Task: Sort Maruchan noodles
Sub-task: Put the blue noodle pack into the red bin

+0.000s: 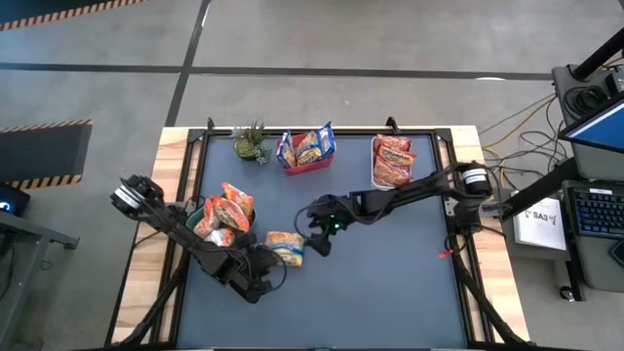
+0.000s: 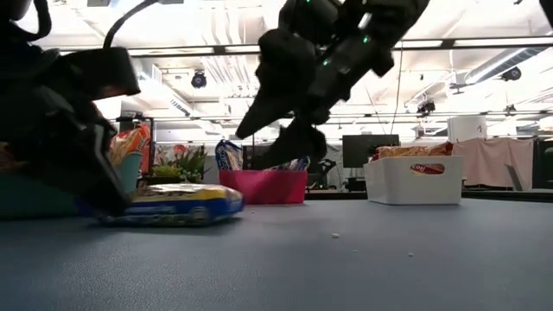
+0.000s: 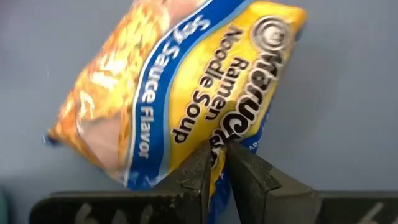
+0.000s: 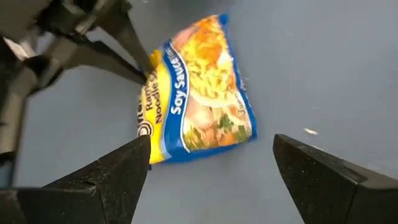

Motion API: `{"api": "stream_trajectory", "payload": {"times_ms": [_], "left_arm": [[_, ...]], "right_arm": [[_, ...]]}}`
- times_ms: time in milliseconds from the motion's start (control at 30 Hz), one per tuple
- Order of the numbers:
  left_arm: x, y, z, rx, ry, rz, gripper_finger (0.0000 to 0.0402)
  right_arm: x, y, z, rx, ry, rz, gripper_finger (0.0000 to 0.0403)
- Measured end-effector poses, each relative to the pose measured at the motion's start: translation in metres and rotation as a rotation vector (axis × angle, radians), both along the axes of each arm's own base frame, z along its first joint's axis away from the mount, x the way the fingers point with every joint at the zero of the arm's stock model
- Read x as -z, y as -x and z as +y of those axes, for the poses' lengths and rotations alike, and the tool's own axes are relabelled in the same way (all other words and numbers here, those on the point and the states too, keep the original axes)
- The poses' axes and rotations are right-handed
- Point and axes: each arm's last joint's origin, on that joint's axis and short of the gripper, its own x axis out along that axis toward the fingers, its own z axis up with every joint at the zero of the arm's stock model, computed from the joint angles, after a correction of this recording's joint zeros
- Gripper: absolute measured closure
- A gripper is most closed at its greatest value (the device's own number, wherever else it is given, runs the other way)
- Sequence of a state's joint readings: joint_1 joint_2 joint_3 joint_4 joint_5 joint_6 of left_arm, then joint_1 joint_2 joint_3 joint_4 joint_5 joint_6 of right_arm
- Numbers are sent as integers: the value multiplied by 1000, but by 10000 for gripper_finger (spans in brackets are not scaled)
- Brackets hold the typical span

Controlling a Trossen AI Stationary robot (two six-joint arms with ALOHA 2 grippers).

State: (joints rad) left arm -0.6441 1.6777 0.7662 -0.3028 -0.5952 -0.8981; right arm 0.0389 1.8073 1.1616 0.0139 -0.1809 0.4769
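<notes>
Yellow-and-blue noodle packet (image 1: pixel 286 247) lies flat on the table (image 1: pixel 390 283), just beside the teal bin (image 1: pixel 198 209) of orange packets (image 1: pixel 226 212). Left gripper (image 3: pixel 222 163) is pinched tight on the packet's edge. Right gripper (image 4: pixel 208 163) hangs just above the packet, fingers spread wide, holding nothing.

One yellow-and-blue packet (image 1: pixel 285 247) lies loose on the bench (image 1: pixel 390 283). Three bins: teal (image 1: pixel 195 210), pink (image 1: pixel 307 164), white (image 1: pixel 375 161). One small plant (image 1: pixel 252 142).
</notes>
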Motion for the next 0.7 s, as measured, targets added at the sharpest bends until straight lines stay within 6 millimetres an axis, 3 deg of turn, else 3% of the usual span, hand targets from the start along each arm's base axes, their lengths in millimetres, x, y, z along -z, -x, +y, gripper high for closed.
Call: {"api": "stream_trajectory", "payload": {"times_ms": [300, 700], "left_arm": [[5, -22, 3, 44, -74, -110, 363], [-8, -35, 0, 115, -119, -138, 363]], "right_arm": [[-20, 28, 6, -8, 92, 9, 77], [-1, 50, 4, 41, 47, 45, 77]]}}
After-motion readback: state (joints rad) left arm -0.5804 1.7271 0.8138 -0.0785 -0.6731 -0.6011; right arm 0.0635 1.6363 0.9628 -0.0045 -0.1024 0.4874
